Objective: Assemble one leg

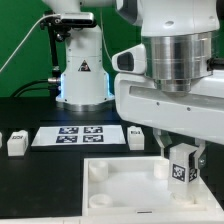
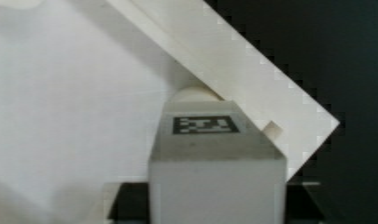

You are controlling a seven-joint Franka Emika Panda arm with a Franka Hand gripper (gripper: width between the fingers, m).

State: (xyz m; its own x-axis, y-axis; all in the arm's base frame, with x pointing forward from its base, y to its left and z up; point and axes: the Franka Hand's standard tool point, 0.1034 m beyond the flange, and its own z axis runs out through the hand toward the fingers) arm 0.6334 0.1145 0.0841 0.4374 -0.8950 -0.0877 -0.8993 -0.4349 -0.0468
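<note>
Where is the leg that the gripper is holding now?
The leg is held in the gripper, low at the exterior view's right, by the right corner of the large white square part.

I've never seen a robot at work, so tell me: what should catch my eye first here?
The big white arm fills the exterior view's right, its jaws gripping a small tagged leg at a corner of the large white square part. Farther back lies the marker board, flanked by loose legs.

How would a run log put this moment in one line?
gripper: shut on leg | leg: upright, at corner of square part | spare legs: on table
</note>
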